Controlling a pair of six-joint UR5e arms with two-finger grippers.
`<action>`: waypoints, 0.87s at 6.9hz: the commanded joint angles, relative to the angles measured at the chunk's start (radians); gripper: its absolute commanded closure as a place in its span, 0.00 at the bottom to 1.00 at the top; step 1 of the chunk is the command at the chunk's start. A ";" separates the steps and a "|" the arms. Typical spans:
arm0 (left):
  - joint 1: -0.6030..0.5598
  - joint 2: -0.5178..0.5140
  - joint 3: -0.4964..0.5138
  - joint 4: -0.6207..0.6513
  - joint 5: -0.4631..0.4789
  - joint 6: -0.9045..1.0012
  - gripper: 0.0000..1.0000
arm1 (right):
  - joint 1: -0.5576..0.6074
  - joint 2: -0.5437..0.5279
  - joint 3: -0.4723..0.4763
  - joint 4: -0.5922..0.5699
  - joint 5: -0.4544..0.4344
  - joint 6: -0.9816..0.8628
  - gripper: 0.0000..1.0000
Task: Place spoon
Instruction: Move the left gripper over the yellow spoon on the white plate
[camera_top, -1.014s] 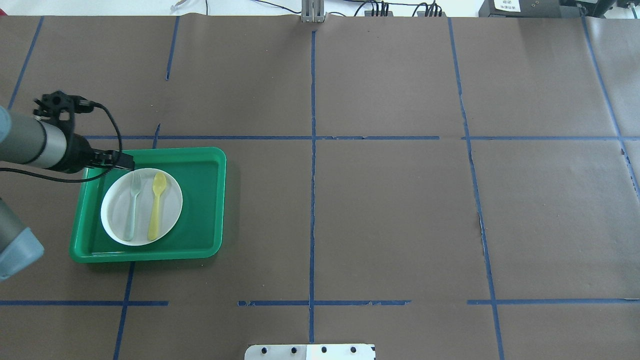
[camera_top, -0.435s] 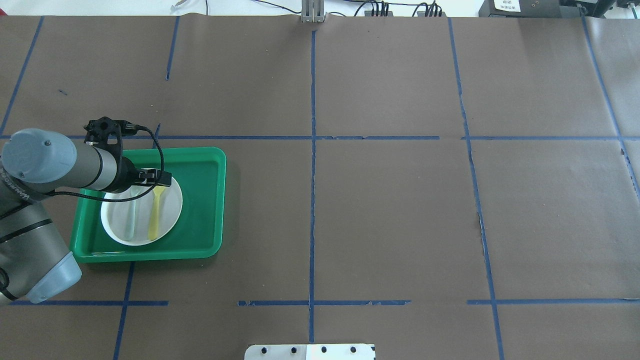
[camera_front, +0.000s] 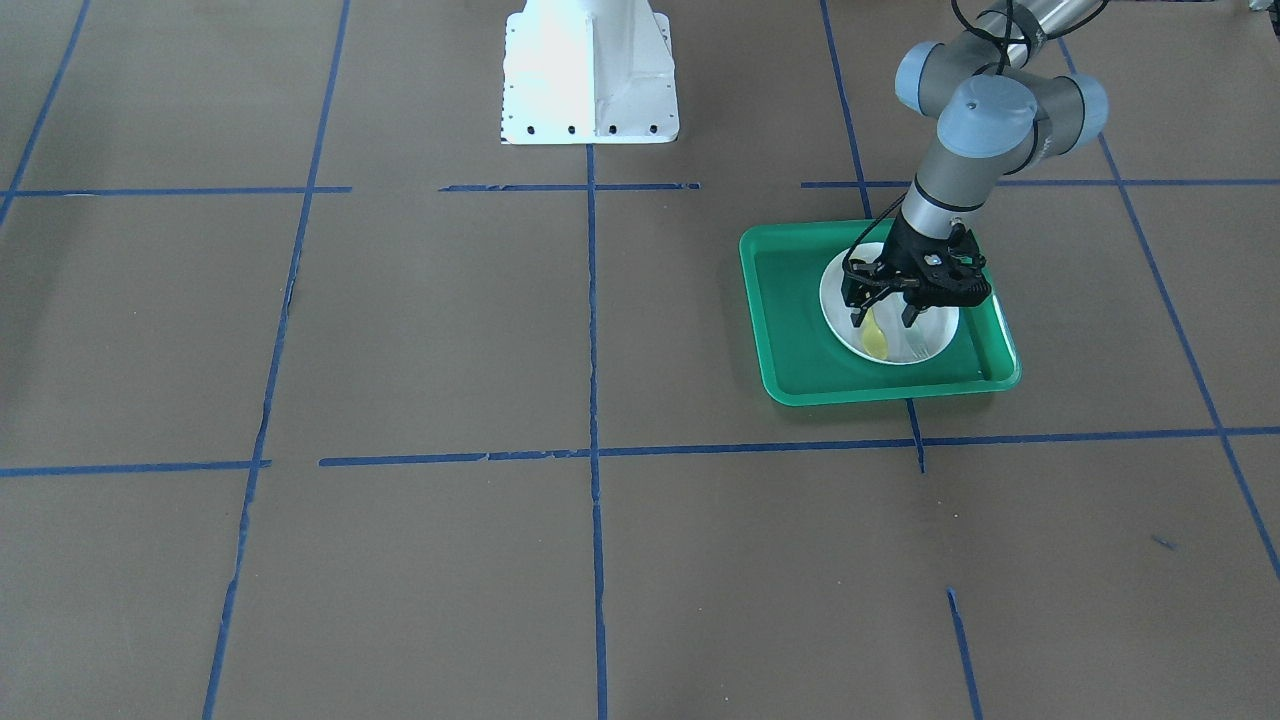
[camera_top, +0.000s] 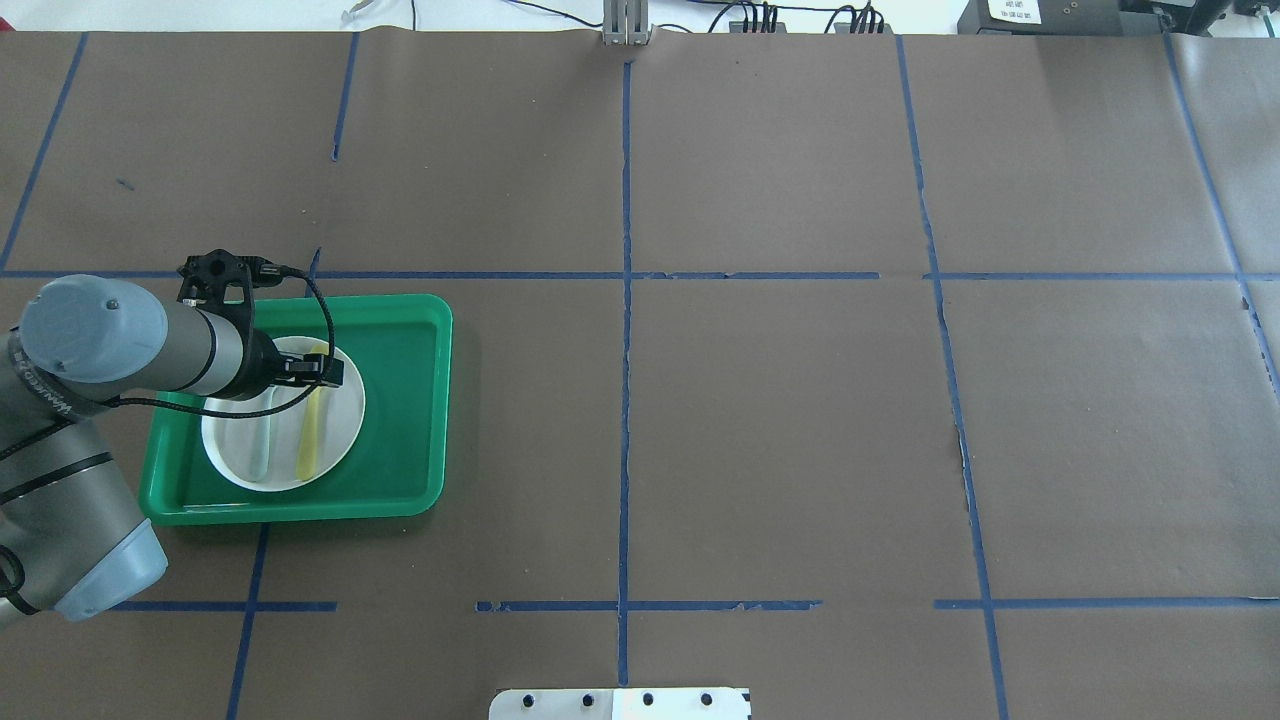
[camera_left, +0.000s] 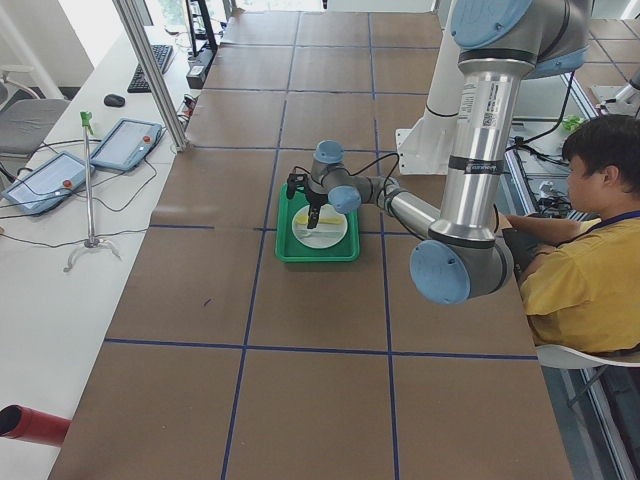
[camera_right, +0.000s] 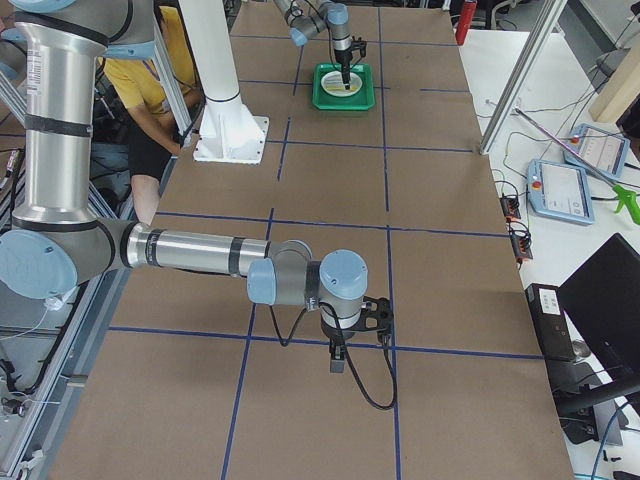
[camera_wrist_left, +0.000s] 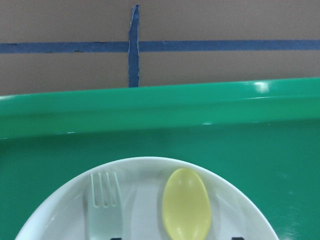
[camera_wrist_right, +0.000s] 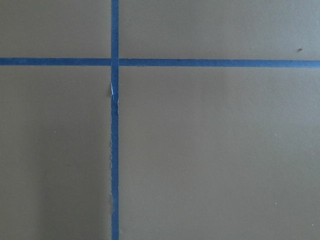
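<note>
The yellow spoon (camera_top: 309, 440) lies on a white plate (camera_top: 232, 432) inside a green tray (camera_top: 400, 400), with its bowl toward the far rim. A pale green fork (camera_top: 262, 448) lies beside it on the left. My left gripper (camera_top: 318, 371) is open and hangs just over the spoon's bowl end. In the front-facing view its fingers (camera_front: 858, 318) stand either side of the spoon (camera_front: 876, 343). The left wrist view shows the spoon bowl (camera_wrist_left: 186, 205) and the fork's tines (camera_wrist_left: 104, 199) on the plate (camera_wrist_left: 240, 215). My right gripper (camera_right: 337, 355) shows only in the exterior right view, so I cannot tell if it is open or shut.
The tray's raised rim (camera_wrist_left: 160, 107) runs across the far side of the plate. Brown paper with blue tape lines (camera_top: 626, 300) covers the table. The robot's white base (camera_front: 588, 75) stands at the table's near edge. An operator (camera_left: 590, 260) sits beside the robot.
My left gripper has moved from the tray's far left corner rightward over the plate, and now sits above the spoon's bowl end. The spoon and fork have not moved.
</note>
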 joint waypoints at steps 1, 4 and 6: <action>0.006 0.000 -0.010 0.015 -0.005 -0.002 0.48 | 0.000 0.000 0.000 0.002 0.000 0.000 0.00; 0.020 0.000 -0.008 0.015 -0.028 -0.015 0.48 | 0.000 0.000 0.000 0.000 0.000 0.000 0.00; 0.027 0.000 -0.001 0.015 -0.029 -0.015 0.48 | 0.000 0.000 0.000 0.000 0.000 0.000 0.00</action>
